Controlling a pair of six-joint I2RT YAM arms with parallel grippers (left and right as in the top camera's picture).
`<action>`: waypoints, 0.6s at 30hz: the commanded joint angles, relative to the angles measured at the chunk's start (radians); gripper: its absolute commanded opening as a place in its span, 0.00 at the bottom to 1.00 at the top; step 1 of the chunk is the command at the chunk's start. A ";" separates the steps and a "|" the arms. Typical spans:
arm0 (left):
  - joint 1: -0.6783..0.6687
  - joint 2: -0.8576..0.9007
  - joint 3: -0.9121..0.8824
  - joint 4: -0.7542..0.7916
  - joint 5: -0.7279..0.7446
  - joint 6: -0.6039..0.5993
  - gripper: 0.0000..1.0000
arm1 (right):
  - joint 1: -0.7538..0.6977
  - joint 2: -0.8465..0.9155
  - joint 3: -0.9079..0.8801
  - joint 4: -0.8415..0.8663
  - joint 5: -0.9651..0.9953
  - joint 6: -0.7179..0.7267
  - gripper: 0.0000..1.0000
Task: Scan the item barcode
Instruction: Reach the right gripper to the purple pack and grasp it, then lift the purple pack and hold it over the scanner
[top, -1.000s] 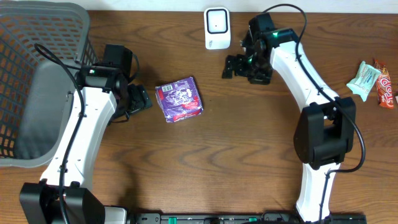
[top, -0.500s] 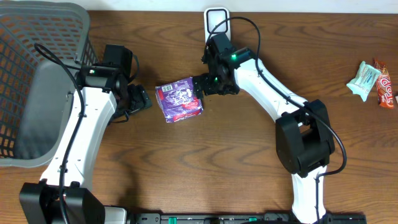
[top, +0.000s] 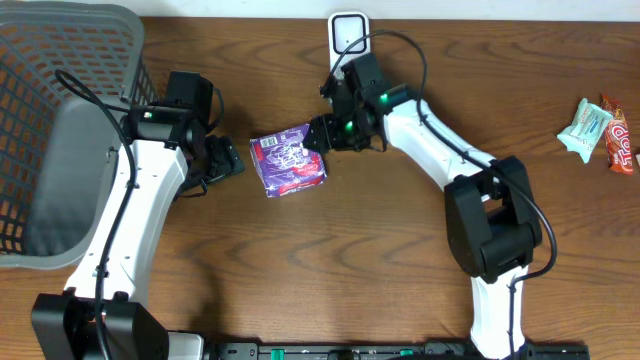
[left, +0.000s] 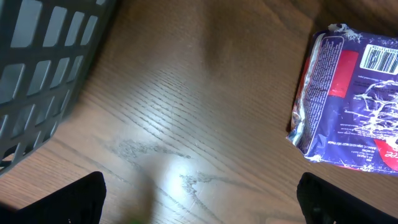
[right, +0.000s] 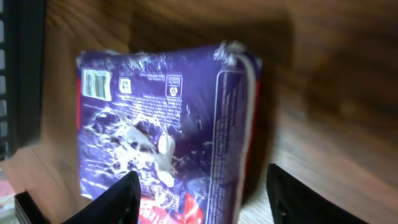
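Within the last second the right arm had swung away from the back of the wooden table (top: 400, 260) and come over to the purple plastic snack packet (top: 289, 160). From where I stood, the right gripper (top: 318, 133) was now at the packet's right edge.

The packet lay flat near the middle of the table, between the two arms. In the right wrist view the right gripper (right: 202, 186) had its fingers apart with the packet (right: 168, 137) between them. A gap of bare wood still showed beside one finger, so it was not yet pinching anything. The left gripper (top: 225, 160) rested just left of the packet with its jaws wide apart and nothing in them. The grey plastic basket (top: 60, 130) stood behind that arm. Some wrapped snack bars (top: 600, 130) lay close together at the far right.

I judged that the step in hand was the grasp. The barcode (right: 96, 84) was printed on the upper face, at the corner far from the right fingers, which was good. The fingers should close on the near edge only and leave that corner uncovered. The wrapper looked soft and slippery, so a deeper bite seemed safer than a tip pinch. Afterwards the packet would need lifting and turning, so the printed face met the white barcode scanner (top: 348, 35) close behind the arm.
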 joint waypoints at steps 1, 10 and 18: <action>0.003 0.010 -0.007 -0.006 -0.016 -0.009 0.98 | 0.020 -0.011 -0.091 0.069 -0.041 0.034 0.56; 0.003 0.010 -0.007 -0.006 -0.016 -0.009 0.98 | 0.018 -0.015 -0.194 0.229 -0.124 0.061 0.01; 0.003 0.010 -0.007 -0.006 -0.016 -0.009 0.98 | -0.009 -0.120 0.036 -0.144 0.350 0.008 0.01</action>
